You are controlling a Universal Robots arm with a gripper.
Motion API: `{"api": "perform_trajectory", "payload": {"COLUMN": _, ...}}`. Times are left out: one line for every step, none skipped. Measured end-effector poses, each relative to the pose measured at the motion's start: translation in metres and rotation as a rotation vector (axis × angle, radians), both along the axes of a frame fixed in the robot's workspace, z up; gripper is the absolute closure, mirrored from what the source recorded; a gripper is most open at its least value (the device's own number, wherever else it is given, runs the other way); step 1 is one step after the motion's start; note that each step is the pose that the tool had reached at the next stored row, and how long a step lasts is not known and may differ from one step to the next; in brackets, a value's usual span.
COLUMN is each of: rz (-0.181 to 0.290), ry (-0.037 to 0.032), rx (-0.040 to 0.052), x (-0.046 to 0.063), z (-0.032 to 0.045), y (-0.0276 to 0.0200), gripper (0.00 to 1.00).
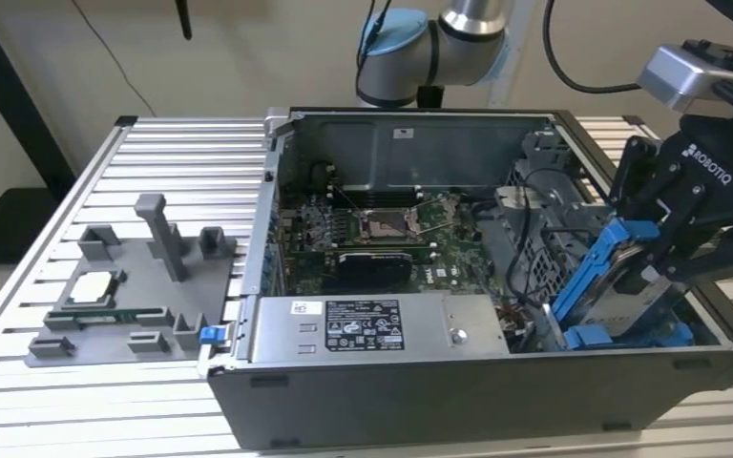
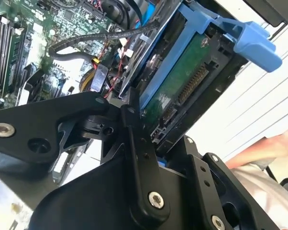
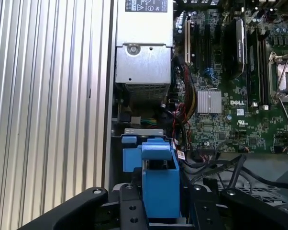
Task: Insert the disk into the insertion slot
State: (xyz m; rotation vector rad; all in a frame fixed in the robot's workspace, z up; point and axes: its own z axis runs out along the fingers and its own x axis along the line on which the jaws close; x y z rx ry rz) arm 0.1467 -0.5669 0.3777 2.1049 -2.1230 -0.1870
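1. Disk (image 1: 626,286) in its blue carrier frame is pinched by the black gripper (image 1: 672,258) and stands tilted at the side of the open computer case (image 1: 469,391) nearest the exterior view's right.
2. Its lower end is down at the insertion slot (image 1: 621,336), which has blue rails; how deep it sits cannot be told.
3. In the second wrist view the gripper fingers (image 2: 134,143) press on the disk (image 2: 182,86).
4. A grey fixture (image 1: 137,296) lies on the ribbed surface (image 1: 35,382), right beside the case.
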Motion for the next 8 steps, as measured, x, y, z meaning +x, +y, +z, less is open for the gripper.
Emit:
{"api": "perform_trajectory", "payload": {"rz": 0.0, "ry": -0.0001, "rx": 0.0016, "x": 0.0, "z": -0.0001, "y": -0.0001, "gripper": 0.0}}
{"api": "perform_trajectory", "payload": {"rz": 0.0, "ry": -0.0001, "rx": 0.0062, "x": 0.0, "z": -0.0002, "y": -0.0001, "gripper": 0.0}}
{"api": "perform_trajectory", "payload": {"rz": 0.0, "ry": -0.0001, "rx": 0.0112, "x": 0.0, "z": -0.0001, "y": -0.0001, "gripper": 1.0}}
{"api": "perform_trajectory", "payload": {"rz": 0.0, "ry": -0.0001, "rx": 0.0163, "x": -0.0001, "z": 0.0, "y": -0.0001, "gripper": 1.0}}
{"api": "perform_trajectory", "payload": {"rz": 0.0, "ry": -0.0001, "rx": 0.02, "x": -0.0001, "z": 0.0, "y": -0.0001, "gripper": 1.0}}
{"api": "perform_trajectory", "payload": {"rz": 0.0, "ry": -0.0001, "rx": 0.0247, "x": -0.0001, "z": 0.0001, "y": -0.0001, "gripper": 1.0}}
{"api": "perform_trajectory", "payload": {"rz": 0.0, "ry": -0.0002, "rx": 0.0368, "x": -0.0002, "z": 0.0002, "y": -0.0002, "gripper": 1.0}}
{"api": "perform_trajectory", "payload": {"rz": 0.0, "ry": -0.0002, "rx": 0.0526, "x": -0.0005, "z": 0.0006, "y": -0.0004, "gripper": 1.0}}
